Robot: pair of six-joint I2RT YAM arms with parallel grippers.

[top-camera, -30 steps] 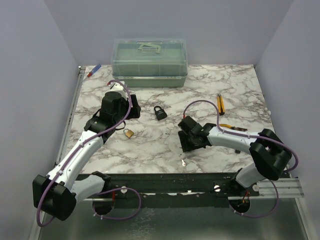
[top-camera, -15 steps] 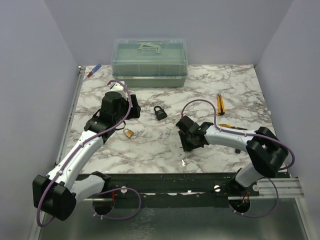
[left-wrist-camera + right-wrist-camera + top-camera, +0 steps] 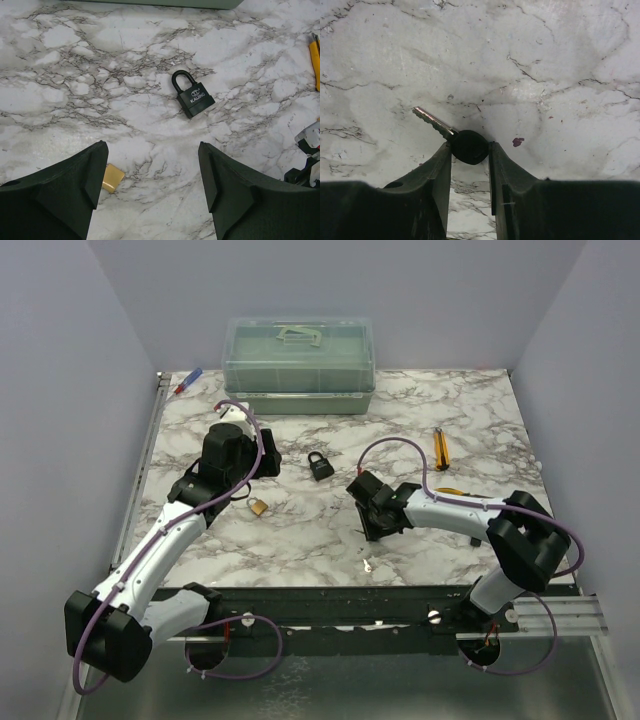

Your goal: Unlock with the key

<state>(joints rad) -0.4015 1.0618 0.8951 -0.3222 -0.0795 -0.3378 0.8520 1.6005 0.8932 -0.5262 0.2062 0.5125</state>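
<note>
The key (image 3: 456, 137) lies on the marble with its metal blade pointing up-left in the right wrist view. Its round black head sits between my right gripper's (image 3: 470, 148) fingertips, and both pads touch it. In the top view that right gripper (image 3: 368, 523) is low at the table's middle and hides the key. A black padlock (image 3: 320, 464) (image 3: 194, 95) lies farther back. A small brass padlock (image 3: 258, 506) (image 3: 113, 178) lies beside my left gripper (image 3: 152, 170), which hovers wide open with nothing in it.
A translucent green box (image 3: 298, 365) stands at the back edge. A yellow cutter (image 3: 440, 448) (image 3: 314, 57) lies at the right. A blue and red pen (image 3: 188, 381) is at the back left corner. A small silver piece (image 3: 368, 564) lies near the front edge.
My right gripper has slid slightly left and away from the front edge, and its jaws have narrowed onto the key's head. The left arm has stayed still.
</note>
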